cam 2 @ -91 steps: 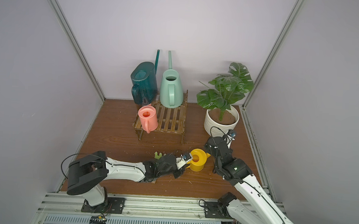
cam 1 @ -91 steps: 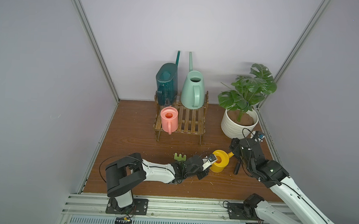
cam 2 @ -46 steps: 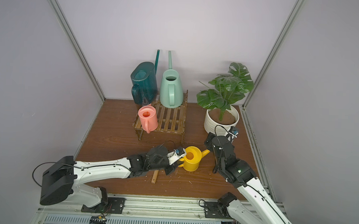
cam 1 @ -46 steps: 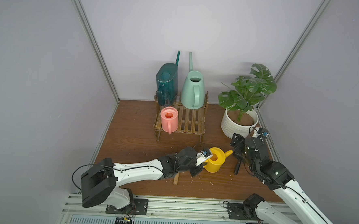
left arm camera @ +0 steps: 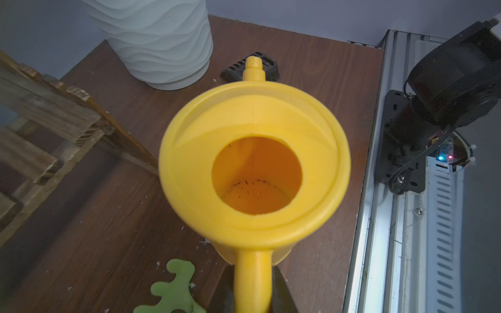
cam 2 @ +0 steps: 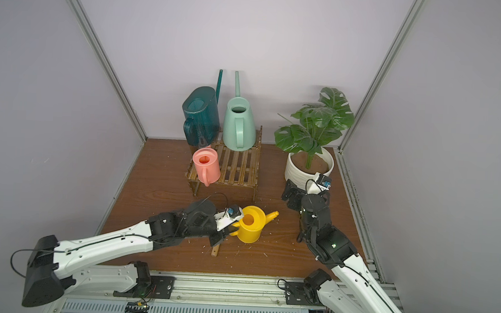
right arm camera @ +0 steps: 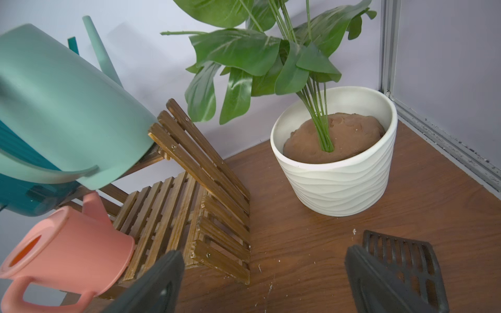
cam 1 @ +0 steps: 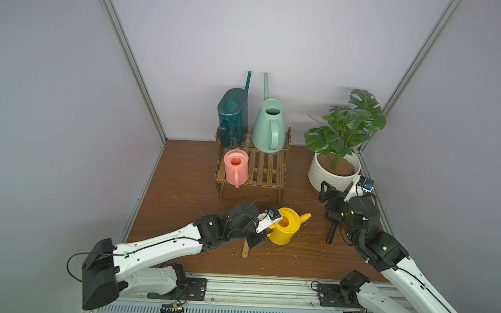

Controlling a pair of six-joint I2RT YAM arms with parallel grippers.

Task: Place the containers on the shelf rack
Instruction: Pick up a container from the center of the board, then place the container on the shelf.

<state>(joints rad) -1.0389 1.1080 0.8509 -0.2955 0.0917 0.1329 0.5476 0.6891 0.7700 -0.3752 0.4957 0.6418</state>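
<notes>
Left gripper: your left gripper was clamped on the loop handle of the small yellow plastic watering can, one dark finger on each side of the handle.
Right gripper: your right gripper stood wide apart with nothing between its jaws, high over the brown wood-grain floor just in front of the white ribbed plant pot.
Yellow can, place: it was upright in front of the dark-stained wooden slat shelf rack and apart from it. Its base was clear of the floor.
Yellow can, heading: the short spout pointed to your right, towards the right arm. The handle faced the left arm, so its long axis ran across the floor.
Upper tier: the tall dark teal oval watering can and the mint green conical watering can stood side by side. Their long spouts rose along the back wall and their handles faced the front.
Lower tier: the small pink plastic watering can stood at the left end, its handle hanging over the front edge.
Floor: a black slatted scoop lay by the right gripper, and a light green toy rake lay beside the yellow can.
Writing: the blue patch on the left wrist's white camera mount was too small for you to read.
</notes>
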